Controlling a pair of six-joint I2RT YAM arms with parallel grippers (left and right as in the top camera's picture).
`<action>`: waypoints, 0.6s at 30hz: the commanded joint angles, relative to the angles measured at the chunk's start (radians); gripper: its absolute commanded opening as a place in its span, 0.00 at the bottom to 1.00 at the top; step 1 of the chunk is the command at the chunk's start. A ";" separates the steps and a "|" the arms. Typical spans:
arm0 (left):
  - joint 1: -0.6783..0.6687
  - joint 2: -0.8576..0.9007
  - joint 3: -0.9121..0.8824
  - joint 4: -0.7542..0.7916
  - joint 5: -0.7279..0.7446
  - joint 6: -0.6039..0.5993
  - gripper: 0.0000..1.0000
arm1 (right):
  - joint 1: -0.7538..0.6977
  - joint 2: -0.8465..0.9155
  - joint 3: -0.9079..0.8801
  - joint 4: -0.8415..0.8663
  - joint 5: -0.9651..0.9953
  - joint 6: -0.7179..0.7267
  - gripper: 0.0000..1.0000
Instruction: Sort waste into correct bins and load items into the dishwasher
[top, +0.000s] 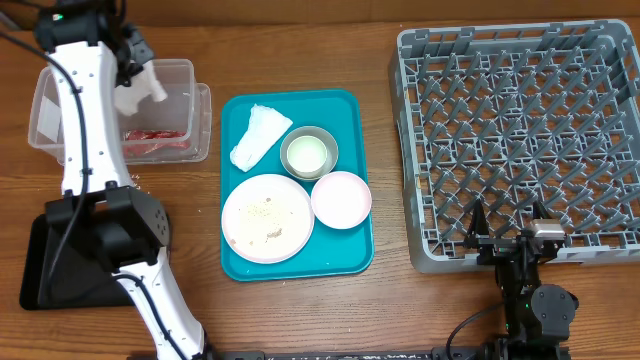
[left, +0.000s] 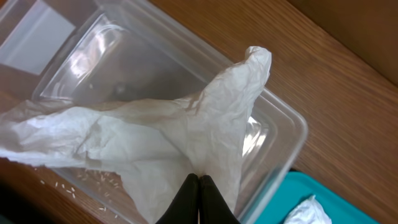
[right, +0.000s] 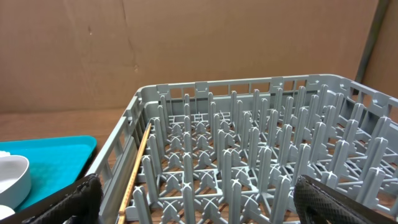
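Two crumpled white napkins, one plate, two bowls, one tub, one black tray and one dish rack are counted. The first napkin (left: 186, 137) is gripped in the clenched left hand (left: 199, 182) over the clear tub (top: 45, 120); what appears to be a red wrapper (top: 155, 140) lies inside the tub. On the teal tray (top: 350, 255) are found the second napkin (top: 258, 135), its long axis diagonal, the crumb-strewn plate (top: 267, 217), the grey bowl (top: 308, 153) and the white bowl (top: 341, 198). The black tray (top: 35, 270) is set on the desk (top: 300, 310). The right hand (right: 198, 186) is spread wide at the near edge of the dish rack (top: 520, 140).

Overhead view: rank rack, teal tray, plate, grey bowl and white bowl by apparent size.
Largest to smallest:
1. rack
2. teal tray
3. plate
4. grey bowl and white bowl: look about alike, so unranked.
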 joint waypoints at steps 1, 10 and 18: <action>0.030 0.021 -0.013 0.009 -0.010 -0.062 0.04 | -0.002 -0.008 -0.010 0.006 0.006 -0.004 1.00; 0.040 0.106 -0.017 0.016 -0.018 -0.060 0.04 | -0.002 -0.008 -0.010 0.006 0.006 -0.004 1.00; 0.046 0.145 -0.016 0.029 -0.011 -0.021 0.24 | -0.002 -0.008 -0.010 0.006 0.006 -0.004 1.00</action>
